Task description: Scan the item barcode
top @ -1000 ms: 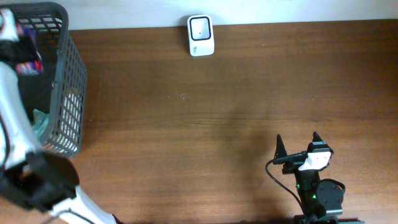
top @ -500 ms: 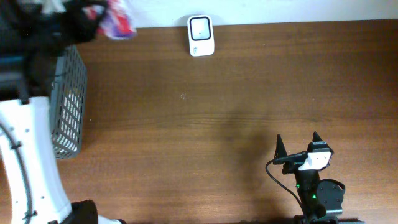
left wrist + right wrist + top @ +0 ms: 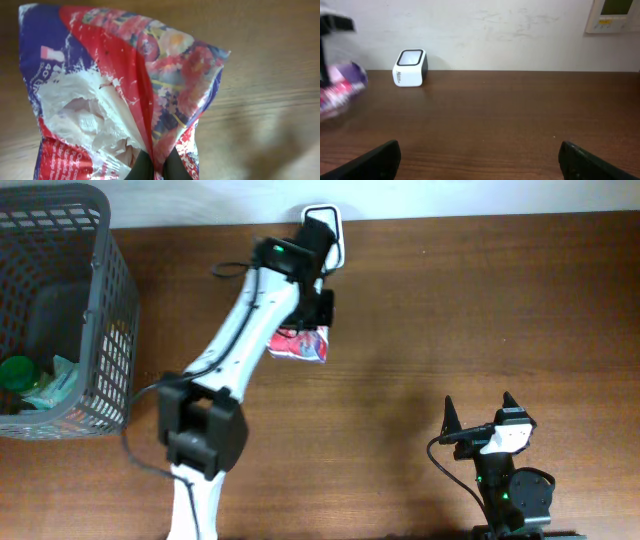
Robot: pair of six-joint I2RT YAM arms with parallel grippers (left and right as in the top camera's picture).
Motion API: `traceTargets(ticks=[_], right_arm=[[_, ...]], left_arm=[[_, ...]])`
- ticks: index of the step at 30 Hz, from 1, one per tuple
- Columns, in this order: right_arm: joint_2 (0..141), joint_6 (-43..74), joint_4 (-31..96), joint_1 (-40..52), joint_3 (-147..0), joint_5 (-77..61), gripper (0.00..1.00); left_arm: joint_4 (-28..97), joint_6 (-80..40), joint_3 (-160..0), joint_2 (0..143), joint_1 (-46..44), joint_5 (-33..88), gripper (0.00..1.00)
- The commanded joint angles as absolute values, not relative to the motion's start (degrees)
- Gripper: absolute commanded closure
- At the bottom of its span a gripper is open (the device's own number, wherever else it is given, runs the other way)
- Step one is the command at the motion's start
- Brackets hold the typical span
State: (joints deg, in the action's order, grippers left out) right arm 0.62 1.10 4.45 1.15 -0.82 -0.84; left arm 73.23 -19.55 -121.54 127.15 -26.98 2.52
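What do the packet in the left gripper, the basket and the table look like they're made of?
Packet: thin printed plastic film, glossy; it crinkles and the print has worn white at creases. Basket: grey open mesh, matte, plastic or coated wire, unclear which. Table: brown wood grain with soft sheen, solid wood or laminate.

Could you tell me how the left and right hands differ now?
The left hand is shut on a snack bag; the right hand is open and empty. The left hand reaches near the scanner; the right hand sits far from it. Both hover over the table.
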Motion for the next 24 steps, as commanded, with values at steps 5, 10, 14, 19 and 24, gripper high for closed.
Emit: traceTargets(ticks=[5,10,14,19,24], right_arm=[[0.3,0.9,4.5,0.8,-0.3,-0.4,0.01],[0.3,0.9,4.5,0.8,-0.3,-0.4,0.01],[0.3,0.9,4.5,0.8,-0.3,-0.4,0.01],[0.3,0.9,4.5,0.8,-0.3,-0.4,0.01],[0.3,0.9,4.5,0.8,-0.3,-0.4,0.01]], left_arm=[[67.2,-20.1,-122.1,132.4,-27.7,1.1,0.71],[72.1,-19.4,-129.8,131.4,-26.3,1.1,0.01],[80.5,-19.4,-144.2,129.7,-21.2,1.1,0.01],[85.6,-7.4,-142.0,130.8,-10.1,14.4,0.01],[74.3,4.3,-121.6,130.8,-8.1,32.7,0.01]])
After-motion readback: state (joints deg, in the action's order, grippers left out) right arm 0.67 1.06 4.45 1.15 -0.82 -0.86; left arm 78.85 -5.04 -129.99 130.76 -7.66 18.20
